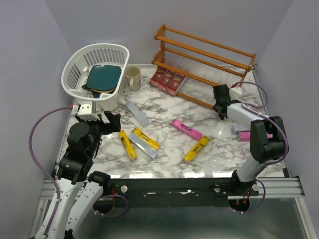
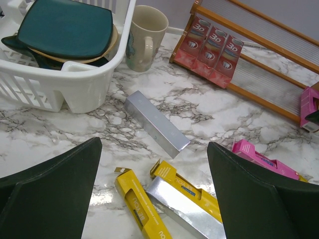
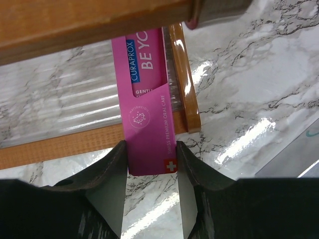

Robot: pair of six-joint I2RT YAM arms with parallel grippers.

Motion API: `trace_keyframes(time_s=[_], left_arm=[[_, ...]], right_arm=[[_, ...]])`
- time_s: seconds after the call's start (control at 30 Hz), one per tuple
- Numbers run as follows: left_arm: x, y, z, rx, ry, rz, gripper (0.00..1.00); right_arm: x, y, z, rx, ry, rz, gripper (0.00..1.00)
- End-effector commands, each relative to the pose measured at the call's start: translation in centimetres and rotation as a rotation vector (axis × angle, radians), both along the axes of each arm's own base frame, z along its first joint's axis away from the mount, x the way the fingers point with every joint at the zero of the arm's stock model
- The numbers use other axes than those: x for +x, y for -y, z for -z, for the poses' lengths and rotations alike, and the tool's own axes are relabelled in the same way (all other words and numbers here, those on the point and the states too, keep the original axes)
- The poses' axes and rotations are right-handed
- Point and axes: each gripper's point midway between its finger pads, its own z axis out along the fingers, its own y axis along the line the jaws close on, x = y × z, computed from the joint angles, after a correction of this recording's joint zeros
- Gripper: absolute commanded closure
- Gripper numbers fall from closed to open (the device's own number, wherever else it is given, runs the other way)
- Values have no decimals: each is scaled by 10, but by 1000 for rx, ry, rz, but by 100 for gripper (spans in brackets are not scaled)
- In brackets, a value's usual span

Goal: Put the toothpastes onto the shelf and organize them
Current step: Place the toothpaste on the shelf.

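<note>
Presently the step in hand is the setting of one pink carton on the lowest tier of the shelf. The right gripper is clenched on the carton's near end, one finger against each long side. The far end lies over the tier's slats, the middle crosses the front rail, and the held end overhangs the table. The carton is thus only part-way in. In the top view this spot is toward the right of the tier, well apart from the three red cartons lined side by side at its left end.

The left gripper is spread wide, holds nothing, and hangs over loose cartons. A silver carton lies ahead of it, with yellow and silver ones beneath. One spare pink carton lies beside the right arm, the other in the middle of the table. The basket and mug stand at the far left and are not concerned.

Judgement: the task is at an early stage, most cartons being off the shelf. The next move calls for opening the fingers and letting go of the pink carton about where it lies. If released as it lies, it may tip back off the rail.
</note>
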Motion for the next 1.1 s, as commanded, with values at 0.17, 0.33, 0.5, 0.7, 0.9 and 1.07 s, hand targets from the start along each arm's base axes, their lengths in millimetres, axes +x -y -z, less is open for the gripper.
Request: trace_keyframes(time_s=[0.17,0.33,0.5,0.7,0.9,1.07], left_arm=[[1,-3,4,15,-7,-12,1],[1,-2,5,16,-11,-11,1],[1,-1,5,13,-10,-5,1],[1,-1,6,14,-12,-7,1],[1,0,5,12,-9,-1,1],[1,0,6,11,-11,-2,1]], right_arm=[[-2,11,-8,18,20,43,56],[-7,15,-12,22,16,52,44],[-9,17,-16,18,23,57,32],[-14,19,-17,17,25,69,32],[-18,22,-9,31,-14,88,31],[-21,26,-5,51,-22,109,31]])
